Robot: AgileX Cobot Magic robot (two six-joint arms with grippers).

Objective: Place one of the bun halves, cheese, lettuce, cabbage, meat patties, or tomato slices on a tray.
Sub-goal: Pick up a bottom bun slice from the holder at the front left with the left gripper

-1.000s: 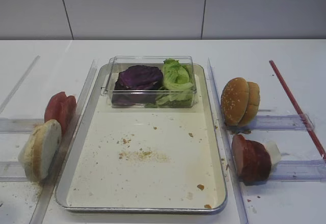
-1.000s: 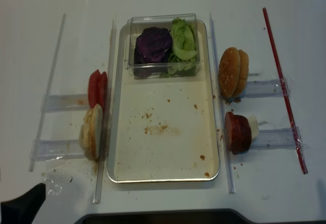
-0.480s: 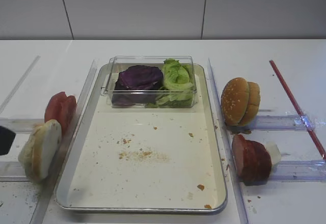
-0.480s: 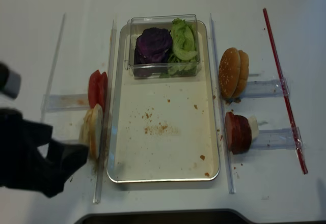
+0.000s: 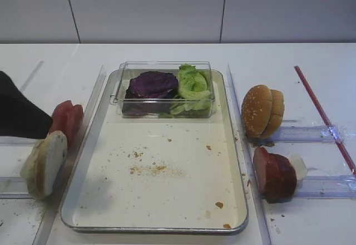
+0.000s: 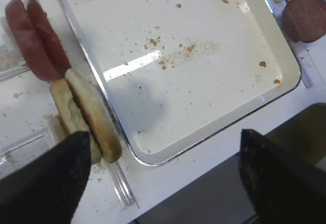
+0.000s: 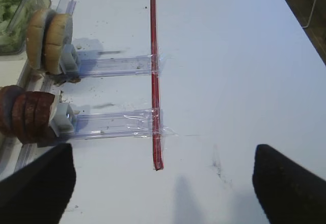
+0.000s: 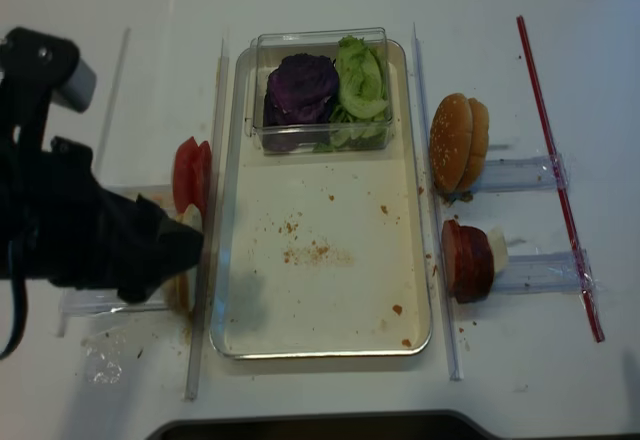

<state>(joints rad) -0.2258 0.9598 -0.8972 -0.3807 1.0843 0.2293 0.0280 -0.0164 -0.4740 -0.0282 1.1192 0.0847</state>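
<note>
Left wrist view, bun halves (image 6: 84,116) beside left pincer (image 6: 158,175)

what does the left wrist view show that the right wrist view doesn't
Only the left wrist view shows the tomato slices, the pale bun halves and the crumb-strewn tray floor. Only the right wrist view shows the sesame bun tops, the red strip and a corner of the lettuce. Both show the meat patties.
</note>
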